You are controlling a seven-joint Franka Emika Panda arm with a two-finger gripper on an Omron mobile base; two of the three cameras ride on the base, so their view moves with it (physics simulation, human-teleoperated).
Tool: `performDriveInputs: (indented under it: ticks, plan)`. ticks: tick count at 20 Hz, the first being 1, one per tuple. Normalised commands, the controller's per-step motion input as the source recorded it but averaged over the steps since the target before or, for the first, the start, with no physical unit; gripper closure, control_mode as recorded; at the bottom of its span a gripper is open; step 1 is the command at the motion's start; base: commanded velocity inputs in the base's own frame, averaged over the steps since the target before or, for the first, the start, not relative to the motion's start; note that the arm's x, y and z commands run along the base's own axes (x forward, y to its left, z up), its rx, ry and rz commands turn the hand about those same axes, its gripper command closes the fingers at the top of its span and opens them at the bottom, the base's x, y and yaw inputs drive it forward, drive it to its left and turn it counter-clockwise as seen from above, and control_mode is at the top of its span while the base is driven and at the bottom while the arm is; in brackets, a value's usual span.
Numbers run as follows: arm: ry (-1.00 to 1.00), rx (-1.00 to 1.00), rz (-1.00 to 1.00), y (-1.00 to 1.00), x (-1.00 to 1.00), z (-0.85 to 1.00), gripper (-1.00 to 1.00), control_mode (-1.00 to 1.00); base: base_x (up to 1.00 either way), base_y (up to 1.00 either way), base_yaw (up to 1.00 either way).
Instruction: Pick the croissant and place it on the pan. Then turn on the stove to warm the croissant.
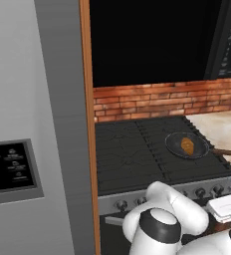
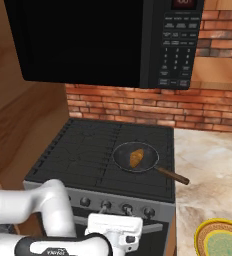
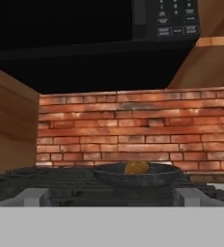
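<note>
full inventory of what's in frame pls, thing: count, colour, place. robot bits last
croissant: 1, golden-brown, lying in the pan
pan: 1, dark grey-black with a long brown handle, on the stove's right side, handle pointing toward the counter
stove: 1, black cooktop with grates, steel front, under the microwave
knobs: a row, dark, round, on the stove's front panel
microwave: 1, black, above the stove, keypad on its right
brick wall: 1, red-orange, behind the stove
counter: 1, beige stone, right of the stove
plate: 1, yellow rim and green centre, near edge of the counter
fridge: 1, grey with a black panel, left of the stove
arm: 1, white with dark joints, in front of the stove
gripper: 1, open, low before the stove front
</note>
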Motion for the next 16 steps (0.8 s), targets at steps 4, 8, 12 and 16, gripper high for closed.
performDriveInputs:
  ticks: [4, 8, 12, 16]
  plan:
    - [-0.09, 0.00, -0.05, -0.06, 0.00, -0.31, -1.00, -1.00, 0.00, 0.00, 0.00]
    - [-0.06, 0.00, -0.19, 0.00, 0.03, -0.27, -1.00, -1.00, 0.00, 0.00, 0.00]
    - [-0.05, 0.00, -0.25, -0.13, 0.05, -0.14, -1.00, -1.00, 0.00, 0.00, 0.00]
    - [-0.01, 0.00, -0.09, -0.29, 0.02, -0.01, -1.00, -1.00, 0.00, 0.00, 0.00]
